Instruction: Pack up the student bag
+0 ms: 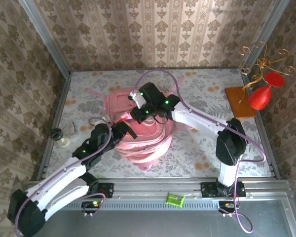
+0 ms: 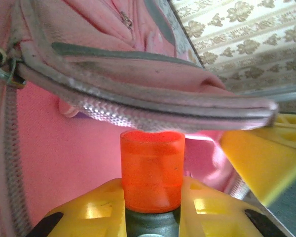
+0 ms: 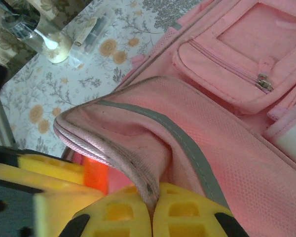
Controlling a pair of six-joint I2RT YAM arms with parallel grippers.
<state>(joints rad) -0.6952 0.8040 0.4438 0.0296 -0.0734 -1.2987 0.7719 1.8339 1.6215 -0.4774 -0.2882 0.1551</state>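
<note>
- my right pincer clamps the student bag open
- left pincer grips an orange tube at its mouth (not in yet)
- bottle unpacked, desk's left edge

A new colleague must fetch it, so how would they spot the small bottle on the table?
Find the pink student bag in the middle of the floral table. Look left of it, toward the table's left edge, where the small bottle sits beside a clear packet. Its dark cap and pale body set it apart.
</note>
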